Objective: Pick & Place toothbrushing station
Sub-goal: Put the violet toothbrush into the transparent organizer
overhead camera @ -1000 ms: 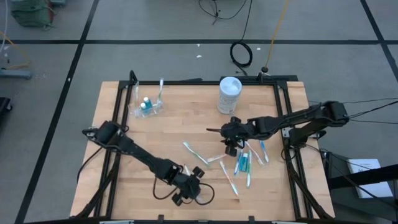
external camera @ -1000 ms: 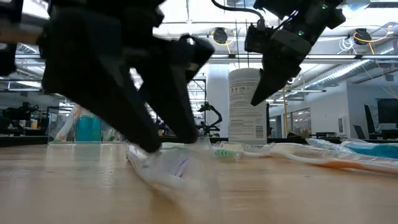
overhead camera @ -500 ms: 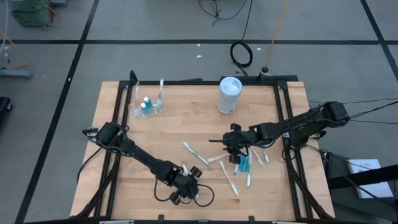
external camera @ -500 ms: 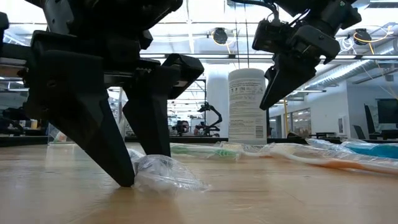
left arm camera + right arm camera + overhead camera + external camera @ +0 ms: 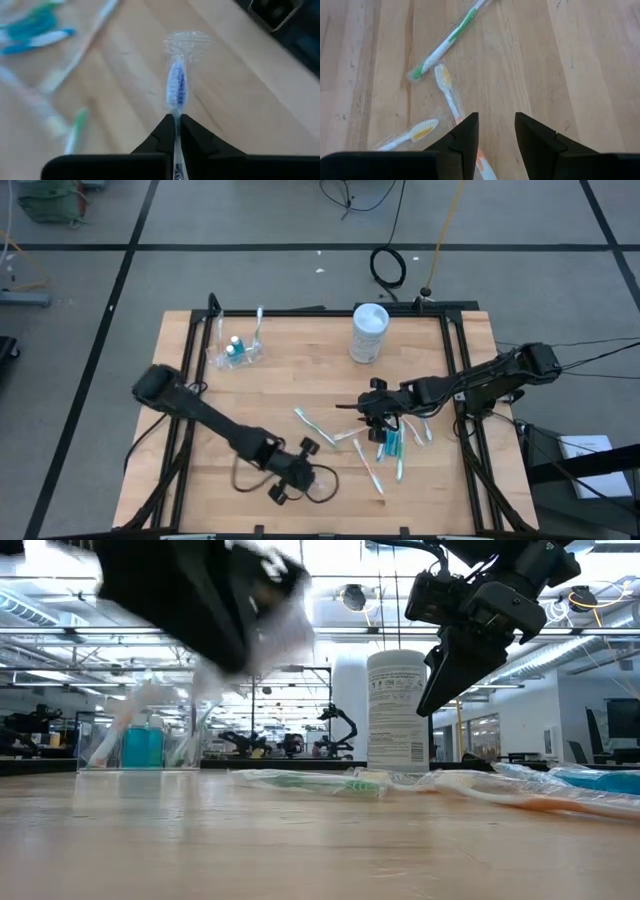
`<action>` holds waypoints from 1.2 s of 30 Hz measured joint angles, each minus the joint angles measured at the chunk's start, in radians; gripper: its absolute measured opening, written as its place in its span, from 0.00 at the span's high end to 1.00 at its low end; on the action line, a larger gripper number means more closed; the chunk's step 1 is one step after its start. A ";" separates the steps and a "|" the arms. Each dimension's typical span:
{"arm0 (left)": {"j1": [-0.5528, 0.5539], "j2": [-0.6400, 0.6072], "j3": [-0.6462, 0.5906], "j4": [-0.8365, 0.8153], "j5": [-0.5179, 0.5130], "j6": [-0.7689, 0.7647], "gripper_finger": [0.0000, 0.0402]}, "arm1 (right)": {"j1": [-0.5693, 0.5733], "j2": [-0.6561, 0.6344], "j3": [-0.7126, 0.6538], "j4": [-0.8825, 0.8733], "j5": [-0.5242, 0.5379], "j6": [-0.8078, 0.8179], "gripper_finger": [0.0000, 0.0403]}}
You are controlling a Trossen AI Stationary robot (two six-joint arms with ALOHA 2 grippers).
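My left gripper [image 5: 176, 120] is shut on a wrapped toothbrush [image 5: 176, 85] with blue-purple bristles, near the table's front edge [image 5: 310, 475]; in the low view both show blurred, well above the wood. My right gripper [image 5: 495, 125] hangs open above loose toothbrushes [image 5: 390, 442] on the right half of the table, touching nothing. An orange-headed brush [image 5: 445, 87] and a green one [image 5: 451, 37] lie flat below it. At the far left stands the clear cup [image 5: 235, 352], holding a brush and a blue tube. My left gripper pinches the wrapped toothbrush at its neck [image 5: 175, 113], just behind the bristles, between the two fingertips. The fingers lie along the brush, slanting down from above. The head and the clear wrapper end [image 5: 186, 42] stick out past the fingertips, lifted clear of the table.
A tall white cylindrical container [image 5: 368, 332] stands at the far edge, right of the middle. Black frame rails [image 5: 462, 370] run along the table's sides. Bare wood [image 5: 290, 380] lies between the cup and the loose brushes.
My left gripper has shut on the wrapped toothbrush that lay on the wood and has risen with it, so the brush is now lifted clear. My right gripper has drifted a little toward the near edge and then kept still, open throughout.
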 joint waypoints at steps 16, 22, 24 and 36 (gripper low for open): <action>-0.066 -0.646 -0.143 -0.227 -1.238 -0.338 0.99 | 0.000 0.000 0.000 0.020 0.001 0.000 0.70; 0.049 -0.831 -0.433 -0.227 -1.383 -0.662 0.97 | 0.000 0.000 0.000 0.054 0.001 -0.006 0.70; 0.088 -0.874 -0.533 -0.217 -1.415 -0.801 0.96 | 0.000 0.000 0.000 0.073 0.001 -0.008 0.70; 0.404 -0.946 -0.763 -0.161 -1.497 -1.010 0.96 | 0.000 0.000 0.000 0.124 0.001 -0.028 0.70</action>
